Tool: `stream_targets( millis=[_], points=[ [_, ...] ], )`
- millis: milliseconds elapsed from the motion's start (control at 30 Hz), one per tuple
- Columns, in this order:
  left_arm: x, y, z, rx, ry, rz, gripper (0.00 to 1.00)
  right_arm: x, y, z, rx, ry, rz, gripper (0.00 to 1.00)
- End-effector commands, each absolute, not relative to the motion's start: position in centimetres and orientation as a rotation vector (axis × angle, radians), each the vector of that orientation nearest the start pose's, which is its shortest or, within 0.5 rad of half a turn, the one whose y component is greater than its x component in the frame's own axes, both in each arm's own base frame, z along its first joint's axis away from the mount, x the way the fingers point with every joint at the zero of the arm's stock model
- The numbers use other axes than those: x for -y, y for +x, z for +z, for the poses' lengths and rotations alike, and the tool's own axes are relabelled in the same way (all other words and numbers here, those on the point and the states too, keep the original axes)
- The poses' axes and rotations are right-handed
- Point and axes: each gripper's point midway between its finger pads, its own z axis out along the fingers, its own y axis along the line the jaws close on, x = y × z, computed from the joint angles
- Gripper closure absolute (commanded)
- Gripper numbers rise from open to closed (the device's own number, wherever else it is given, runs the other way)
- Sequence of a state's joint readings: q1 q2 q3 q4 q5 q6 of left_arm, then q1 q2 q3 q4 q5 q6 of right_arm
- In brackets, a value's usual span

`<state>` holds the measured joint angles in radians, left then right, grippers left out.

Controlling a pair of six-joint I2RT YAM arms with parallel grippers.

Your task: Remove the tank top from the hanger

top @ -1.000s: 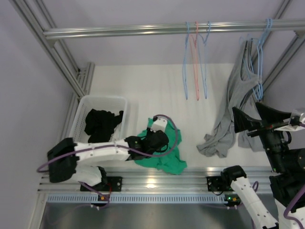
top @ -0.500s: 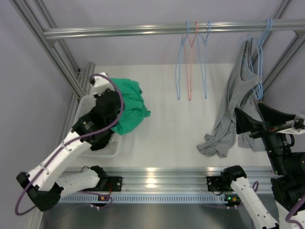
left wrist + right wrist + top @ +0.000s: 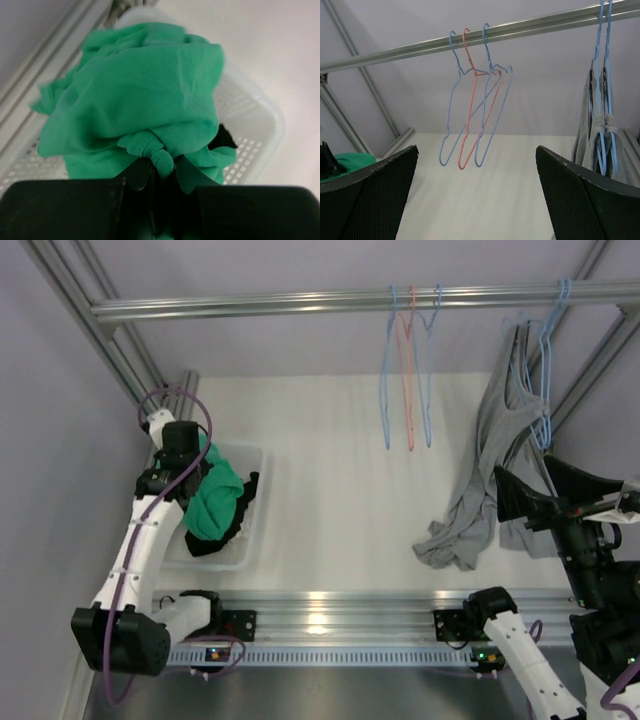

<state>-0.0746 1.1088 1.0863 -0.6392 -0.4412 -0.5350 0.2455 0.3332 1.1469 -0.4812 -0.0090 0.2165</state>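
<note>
While the left gripper point(image 3: 159, 172) clenches the green tank top point(image 3: 145, 100) over the white basket point(image 3: 255, 130) at the table's point(image 3: 330, 470) left edge, the gray tank top point(image 3: 490, 430) hangs on its blue hanger point(image 3: 548, 360) near the right edge — not yet removed — with the right gripper point(image 3: 548, 490) gaping empty beside it.

White basket point(image 3: 258, 465) at the table's point(image 3: 330, 460) left edge, black garment point(image 3: 246, 498) inside. Three bare hangers, two blue point(image 3: 387, 390) and one pink point(image 3: 409, 380), bunched mid-rail point(image 3: 250, 306) overhead.

Pale lilac walls point(image 3: 250, 270), white tabletop point(image 3: 330, 490), aluminium rail point(image 3: 250, 306) overhead, diagonal frame struts point(image 3: 100, 333) at corners, slotted extrusion point(image 3: 320, 612) along near edge
</note>
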Motion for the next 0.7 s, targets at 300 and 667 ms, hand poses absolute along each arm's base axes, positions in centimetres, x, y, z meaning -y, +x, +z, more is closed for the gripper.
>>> stream_targets(
  millis=[300,667],
  points=[
    [-0.7,29.8,12.8,-2.14,-0.827,-0.01,1.0,-5.5,15.2,45.5,-1.268,-0.038,0.436,0.01],
    [-2.6,29.7,8.4,-2.161,-0.969,0.096,1.0,-7.3,17.1,44.1,-1.345,-0.119,0.471,0.01]
  ],
)
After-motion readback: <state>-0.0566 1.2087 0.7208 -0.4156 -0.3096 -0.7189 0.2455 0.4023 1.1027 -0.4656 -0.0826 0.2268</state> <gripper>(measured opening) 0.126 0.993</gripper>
